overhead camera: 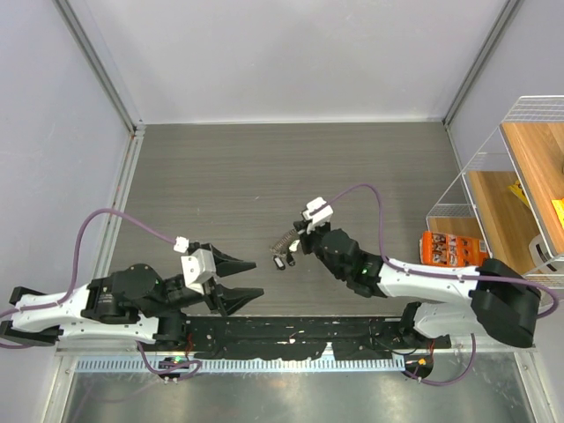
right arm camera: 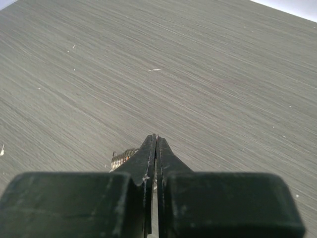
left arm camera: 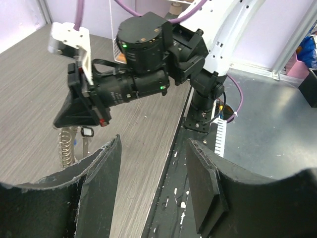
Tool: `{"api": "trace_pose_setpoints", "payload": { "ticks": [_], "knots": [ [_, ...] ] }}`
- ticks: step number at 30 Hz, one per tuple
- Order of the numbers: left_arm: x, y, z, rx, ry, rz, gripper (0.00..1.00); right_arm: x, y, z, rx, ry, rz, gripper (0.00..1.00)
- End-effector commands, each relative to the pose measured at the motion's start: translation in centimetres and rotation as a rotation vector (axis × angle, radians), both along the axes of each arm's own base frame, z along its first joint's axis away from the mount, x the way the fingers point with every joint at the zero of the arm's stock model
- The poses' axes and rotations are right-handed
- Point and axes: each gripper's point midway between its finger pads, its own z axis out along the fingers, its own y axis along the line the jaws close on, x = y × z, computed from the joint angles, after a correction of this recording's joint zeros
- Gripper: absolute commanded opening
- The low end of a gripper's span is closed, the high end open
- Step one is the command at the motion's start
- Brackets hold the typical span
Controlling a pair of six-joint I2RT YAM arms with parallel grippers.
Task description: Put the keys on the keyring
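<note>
The keyring (overhead camera: 282,240) shows as a silvery coiled wire piece at mid-table. Small keys (overhead camera: 282,262) with dark heads dangle just below it. My right gripper (overhead camera: 297,247) is shut, its tips pinched on the keyring's thin wire. In the right wrist view the coil of the keyring (right arm camera: 123,158) pokes out left of the closed right gripper (right arm camera: 155,137). From the left wrist the keyring (left arm camera: 64,148) and a black-headed key (left arm camera: 86,132) hang under the right gripper (left arm camera: 62,120). My left gripper (overhead camera: 257,277) (left arm camera: 153,141) is open and empty, a short way left of the keys.
An orange packet (overhead camera: 449,249) lies at the right, beside a wire rack with wooden shelves (overhead camera: 493,176). A black mounting rail (overhead camera: 291,330) runs along the near edge. The right arm's base (left arm camera: 203,109) stands on it.
</note>
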Motion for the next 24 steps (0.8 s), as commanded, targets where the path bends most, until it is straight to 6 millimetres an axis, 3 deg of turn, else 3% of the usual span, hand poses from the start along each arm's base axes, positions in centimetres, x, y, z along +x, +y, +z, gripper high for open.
{"api": "trace_pose_setpoints", "payload": {
  "ticks": [1, 9, 13, 15, 16, 19, 24],
  "knots": [
    [0.2, 0.0, 1.0, -0.060, 0.008, 0.013, 0.60, 2.4, 2.2, 2.8, 0.139, 0.013, -0.021, 0.05],
    [0.0, -0.7, 0.5, -0.033, 0.008, 0.002, 0.60, 8.9, 4.0, -0.1, 0.094, 0.142, -0.125, 0.05],
    [0.0, -1.1, 0.3, -0.021, 0.009, 0.000, 0.61, 12.0, 4.0, -2.0, 0.055, 0.178, -0.211, 0.09],
    [0.0, -1.1, 0.3, -0.016, 0.007, 0.002, 0.61, 13.2, 3.5, -2.4, 0.027, 0.166, -0.257, 0.18],
    [0.1, -1.1, 0.1, -0.010, 0.006, 0.005, 0.61, 13.6, 3.4, -2.7, 0.019, 0.165, -0.268, 0.29],
    [0.3, -1.0, 0.2, -0.007, -0.002, 0.014, 0.61, 14.4, 3.2, -1.6, 0.033, 0.139, -0.283, 0.48],
    [0.8, -0.7, 0.5, -0.005, -0.017, 0.045, 0.63, 14.5, 2.7, 2.3, 0.034, 0.073, -0.272, 0.67]
  ]
}}
